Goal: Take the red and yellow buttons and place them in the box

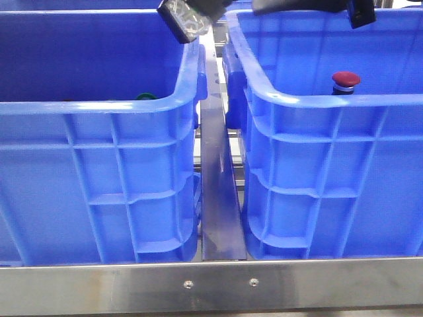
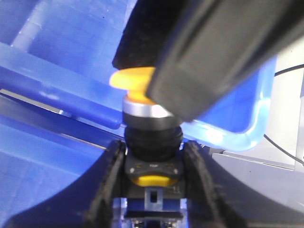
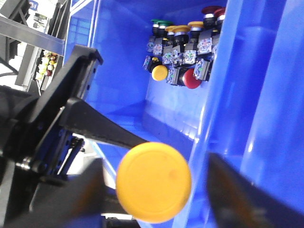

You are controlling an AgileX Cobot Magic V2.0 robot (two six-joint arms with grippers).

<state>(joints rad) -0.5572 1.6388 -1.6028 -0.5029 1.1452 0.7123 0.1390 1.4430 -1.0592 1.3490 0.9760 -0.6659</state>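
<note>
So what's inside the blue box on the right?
A red button peeks over the near wall of the right blue box in the front view. That wall hides the floor and anything else inside.

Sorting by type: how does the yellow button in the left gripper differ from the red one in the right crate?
The yellow button has a yellow cap, the red button a dark red one. The yellow button is clamped by its black body in the left gripper; the red button stands free, cap up, in the right crate. Both are mushroom-capped.
</note>
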